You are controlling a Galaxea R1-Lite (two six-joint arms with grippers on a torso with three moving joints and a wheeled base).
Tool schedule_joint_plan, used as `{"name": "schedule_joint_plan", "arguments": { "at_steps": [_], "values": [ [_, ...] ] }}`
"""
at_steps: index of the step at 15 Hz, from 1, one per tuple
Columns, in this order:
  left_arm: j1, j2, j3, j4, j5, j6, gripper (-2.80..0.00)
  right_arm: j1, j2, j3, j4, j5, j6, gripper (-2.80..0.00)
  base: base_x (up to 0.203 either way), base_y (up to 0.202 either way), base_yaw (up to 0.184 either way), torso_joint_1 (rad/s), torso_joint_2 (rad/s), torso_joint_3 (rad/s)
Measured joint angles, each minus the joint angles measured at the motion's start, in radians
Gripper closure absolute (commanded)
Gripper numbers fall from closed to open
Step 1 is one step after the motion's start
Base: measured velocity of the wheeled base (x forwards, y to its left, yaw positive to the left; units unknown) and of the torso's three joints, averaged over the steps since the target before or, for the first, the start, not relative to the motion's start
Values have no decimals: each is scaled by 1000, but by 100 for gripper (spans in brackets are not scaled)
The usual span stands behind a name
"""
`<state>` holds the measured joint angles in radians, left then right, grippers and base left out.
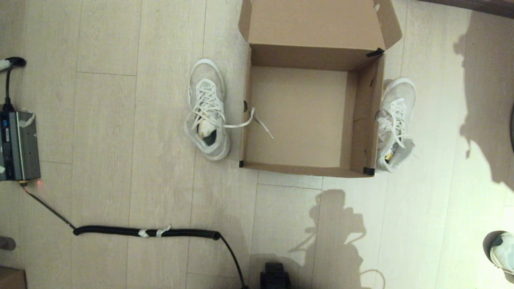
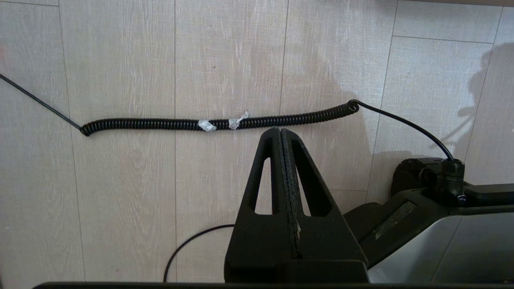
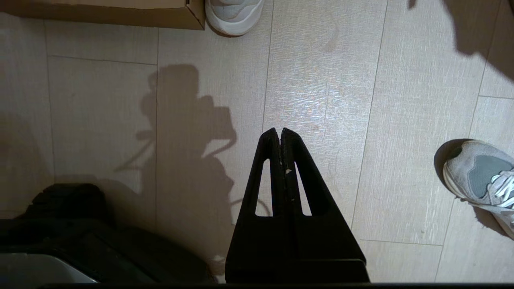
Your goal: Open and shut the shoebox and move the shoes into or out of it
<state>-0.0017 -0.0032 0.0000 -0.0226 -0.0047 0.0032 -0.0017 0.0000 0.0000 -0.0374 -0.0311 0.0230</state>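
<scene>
The brown cardboard shoebox (image 1: 363,120) stands open on the floor with its flap lid (image 1: 317,22) folded back, and nothing but a lace end lies inside. One white mesh sneaker (image 1: 207,110) stands a little way off the box's left wall, its lace trailing over that wall. The other sneaker (image 1: 395,124) rests against the right wall; its heel (image 3: 234,14) and a box corner (image 3: 192,16) appear in the right wrist view. Neither arm appears in the head view. My left gripper (image 2: 280,129) is shut and empty over bare floor. My right gripper (image 3: 280,130) is also shut and empty, well short of the box.
A black coiled cable (image 1: 146,231) lies across the floor in front of the box, also seen as the coiled cable (image 2: 217,122) from the left wrist. A grey power unit (image 1: 18,146) sits at far left. A person's grey sneaker (image 3: 480,180) stands at the right.
</scene>
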Motion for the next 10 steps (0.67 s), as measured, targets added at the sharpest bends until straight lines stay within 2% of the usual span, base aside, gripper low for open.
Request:
{"name": "schedule_joint_plan", "arguments": {
  "at_steps": [10],
  "values": [
    [0, 1, 0, 0, 0, 0, 0, 0, 0, 0, 0, -4, 11, 0, 0, 0, 0, 0, 0, 0]
  ]
}}
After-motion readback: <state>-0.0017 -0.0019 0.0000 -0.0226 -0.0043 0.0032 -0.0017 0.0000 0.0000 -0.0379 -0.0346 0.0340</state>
